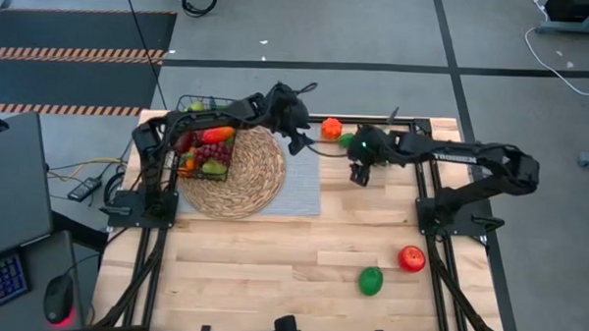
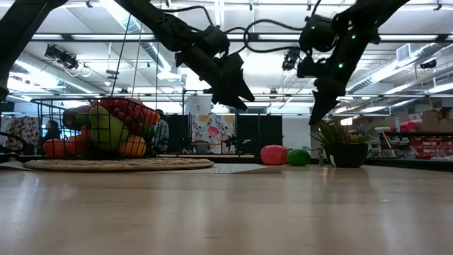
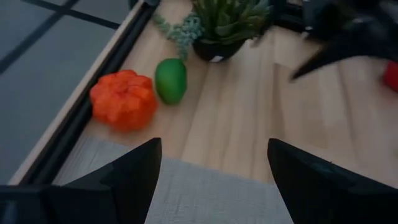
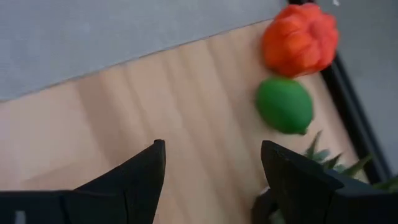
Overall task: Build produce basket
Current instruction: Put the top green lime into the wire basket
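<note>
Lime [image 4: 284, 105] just beyond right gripper [image 4: 212, 168]

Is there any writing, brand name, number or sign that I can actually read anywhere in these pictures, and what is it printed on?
"TROSSEN": pale letters along the right arm in the high view; small, only just readable.
Colourful poster in the room behind the table, low view: too blurred to read.
Red shelf goods at the far right of the low view: too small to read.
Nothing readable on the basket, the produce or either claw.
</note>
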